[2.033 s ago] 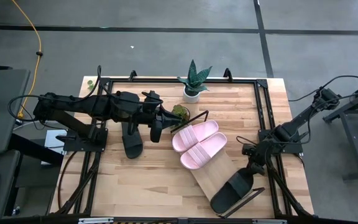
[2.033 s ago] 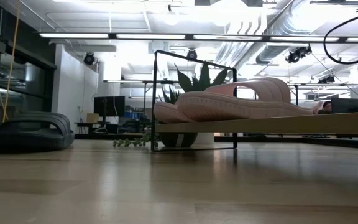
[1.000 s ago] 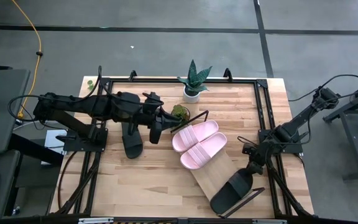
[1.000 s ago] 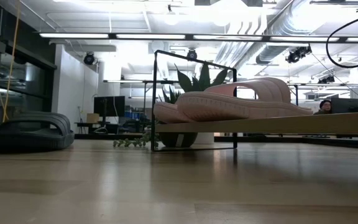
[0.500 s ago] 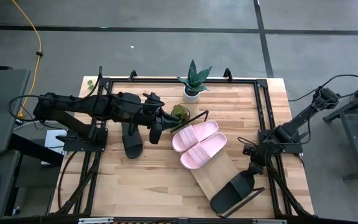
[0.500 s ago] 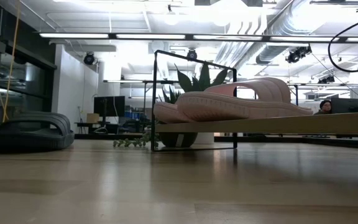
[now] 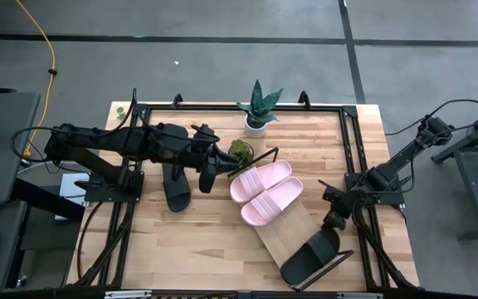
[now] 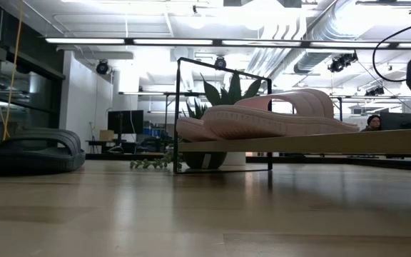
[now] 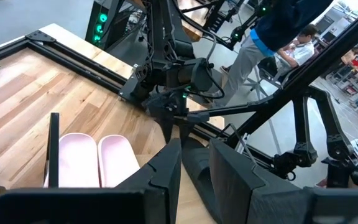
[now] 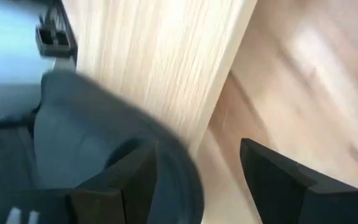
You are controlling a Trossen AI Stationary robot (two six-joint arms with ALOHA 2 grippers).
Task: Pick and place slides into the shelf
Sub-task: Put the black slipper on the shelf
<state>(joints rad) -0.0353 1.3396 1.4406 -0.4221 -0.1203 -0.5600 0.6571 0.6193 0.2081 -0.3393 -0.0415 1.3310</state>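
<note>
slides: i'm counting three on the shelf [image 7: 282, 235]; one black slide [image 7: 177, 188] is waiting. right gripper [image 7: 334, 218] is standing open, empty.

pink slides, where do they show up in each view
High view: pink slides side by side at the upper-left end of the shelf, centre of the table.
Low view: pink slides on the raised board, centre-right.
Left wrist view: pink slides at lower left, beyond the fingers.
Right wrist view: not in it.
Shared landmark: the shelf's black wire end, beside the slides.
</note>
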